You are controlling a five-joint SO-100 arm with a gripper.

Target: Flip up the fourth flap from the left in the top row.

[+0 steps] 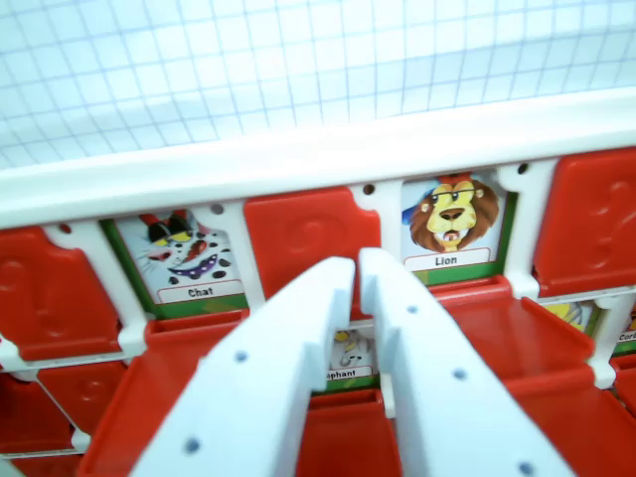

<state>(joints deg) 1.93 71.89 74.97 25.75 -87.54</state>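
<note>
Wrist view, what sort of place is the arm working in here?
Probably a tabletop game setup, not a kitchen or workshop: a white plastic game board frame with red hinged flaps, animal picture cards like the Lion card, on a blue-gridded white mat.

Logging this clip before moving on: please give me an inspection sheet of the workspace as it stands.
Surface: gridded white mat behind the board.
Job's things: white flap board; top row shows red flap, Chat card, red flap, Lion card, red flap; Elephant card in the row below.
Clutter: nothing seen.
Grippers: white gripper, jaws nearly together, holding nothing, in front of the middle red flap.
Cables: nothing seen.
Surroundings: nothing seen.
</note>
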